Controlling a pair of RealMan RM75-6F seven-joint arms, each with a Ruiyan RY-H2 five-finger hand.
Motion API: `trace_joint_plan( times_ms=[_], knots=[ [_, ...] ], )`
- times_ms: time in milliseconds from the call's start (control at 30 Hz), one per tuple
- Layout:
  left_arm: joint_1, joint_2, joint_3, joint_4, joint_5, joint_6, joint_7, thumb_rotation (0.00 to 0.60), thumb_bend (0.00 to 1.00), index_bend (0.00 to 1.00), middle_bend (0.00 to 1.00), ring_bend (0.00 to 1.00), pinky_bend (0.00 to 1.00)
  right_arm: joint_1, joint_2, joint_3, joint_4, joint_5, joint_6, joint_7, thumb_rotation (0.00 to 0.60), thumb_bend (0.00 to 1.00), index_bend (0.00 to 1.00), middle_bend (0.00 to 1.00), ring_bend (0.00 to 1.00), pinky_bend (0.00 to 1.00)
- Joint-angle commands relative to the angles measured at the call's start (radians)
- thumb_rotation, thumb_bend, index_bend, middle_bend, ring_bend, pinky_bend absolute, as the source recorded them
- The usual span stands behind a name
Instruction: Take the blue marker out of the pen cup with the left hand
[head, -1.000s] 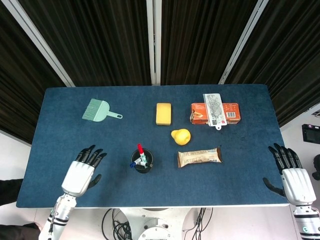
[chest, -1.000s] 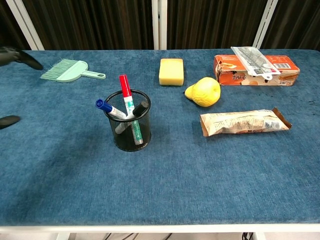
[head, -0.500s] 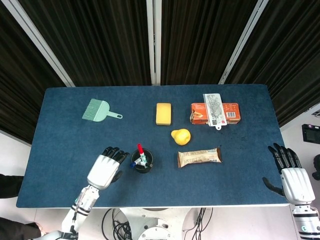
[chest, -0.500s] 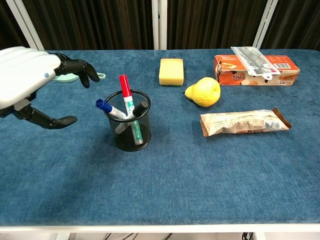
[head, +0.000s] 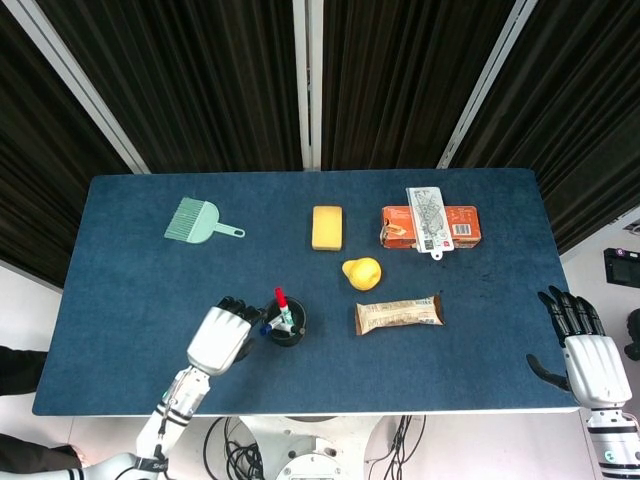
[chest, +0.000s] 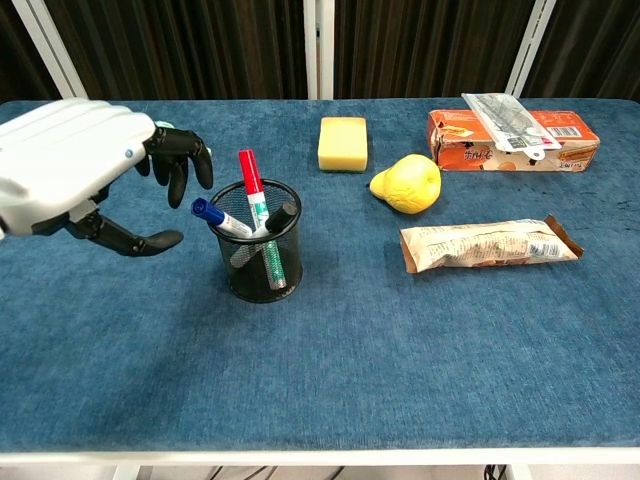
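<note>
Blue felt table before dark curtains: left hand (chest: 75, 175) at the pen cup (chest: 262, 262), fingers apart, holding nothing.

Blue marker (chest: 220, 218) leans out of the cup's left rim, cap up, just beside the fingertips (chest: 176, 175); judged light, rigid and smooth, best pinched just below the cap and drawn along its tilt, since the light mesh cup may tip. Red marker (chest: 250, 182) stands beside it. Writing on the orange box (chest: 510, 138) and snack bar (chest: 490, 244) is too small to read. Right hand (head: 588, 352) hovers at the table edge, fingers spread.
</note>
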Motion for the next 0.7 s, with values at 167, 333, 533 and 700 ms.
trace_joint_plan(
  times_ms=[167, 333, 533, 700],
  knots=[
    [-0.018, -0.014, -0.002, 0.013, -0.011, -0.005, 0.003, 0.600, 0.32, 0.44, 0.56, 0.47, 0.43, 0.002, 0.002, 0.002, 0.000, 0.007, -0.005, 0.003, 0.600, 0.18, 0.00, 0.00, 0.00, 0.00],
    [-0.032, -0.018, -0.003, 0.016, -0.020, -0.011, 0.005, 0.600, 0.32, 0.46, 0.58, 0.50, 0.44, 0.004, 0.004, 0.004, -0.002, 0.014, -0.010, 0.004, 0.600, 0.18, 0.00, 0.00, 0.00, 0.00],
    [-0.043, -0.021, 0.000, 0.015, -0.026, -0.011, 0.014, 0.600, 0.33, 0.47, 0.60, 0.52, 0.44, 0.004, 0.007, 0.003, -0.007, 0.017, -0.013, 0.006, 0.600, 0.18, 0.00, 0.00, 0.00, 0.00],
    [-0.050, -0.028, 0.000, 0.022, -0.027, -0.003, 0.016, 0.600, 0.34, 0.48, 0.63, 0.55, 0.44, 0.005, 0.009, 0.006, -0.007, 0.024, -0.015, 0.010, 0.600, 0.18, 0.00, 0.00, 0.00, 0.00]
  ],
)
